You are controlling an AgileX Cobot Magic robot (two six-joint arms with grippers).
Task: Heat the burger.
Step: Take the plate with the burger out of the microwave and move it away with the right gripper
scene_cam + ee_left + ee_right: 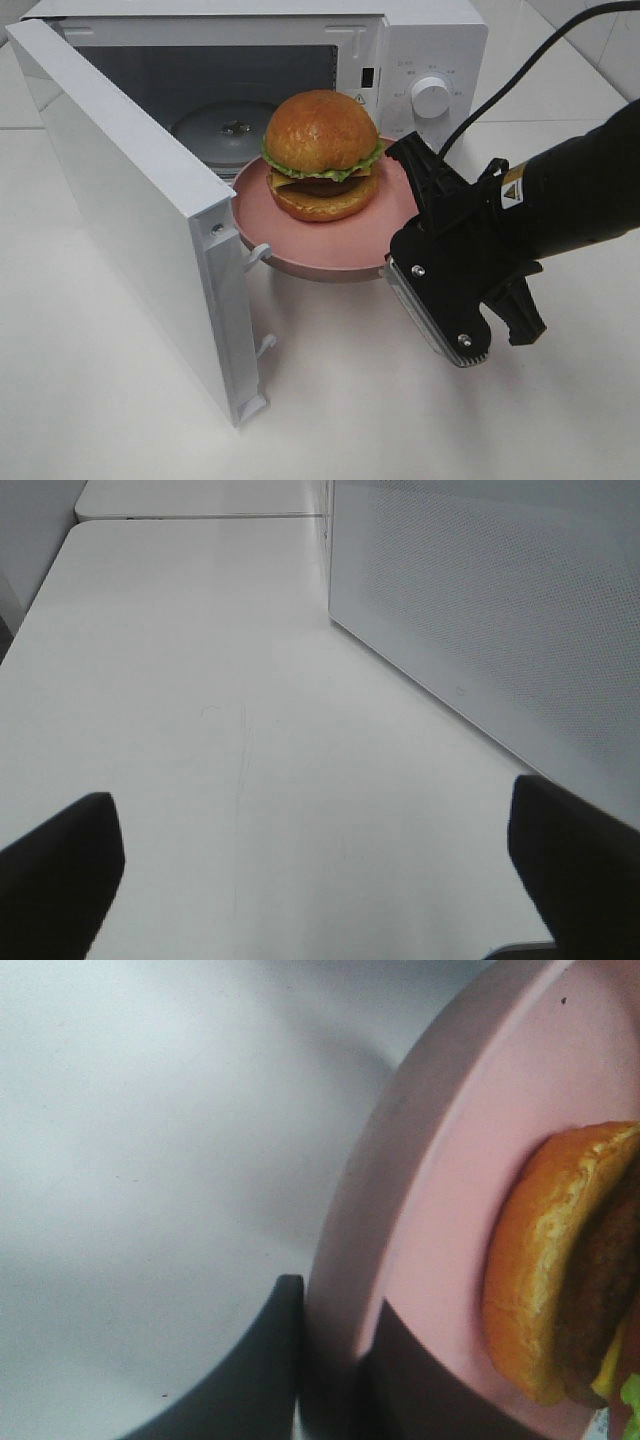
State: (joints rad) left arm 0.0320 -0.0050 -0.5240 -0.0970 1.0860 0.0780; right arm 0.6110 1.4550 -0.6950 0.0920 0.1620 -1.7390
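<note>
The burger (pixel 322 150), with a golden bun, green lettuce and a dark patty, sits on a pink plate (pixel 300 255) held just in front of the open microwave (pixel 430 40). My right gripper (pixel 400 240) is shut on the plate's right rim. The right wrist view shows that rim pinched in the gripper (pixel 335 1350), with the plate (pixel 440 1210) and burger (pixel 540 1270) beyond. My left gripper (pixel 315 880) appears only in its own wrist view. It is open and empty over the bare table, beside the microwave's door (pixel 500 630).
The microwave door (pixel 130 200) swings wide open to the left, its edge close to the plate. A glass turntable (pixel 215 130) lies inside the cavity. A round knob (pixel 430 97) is on the control panel. A black cable (pixel 520 80) trails behind my right arm.
</note>
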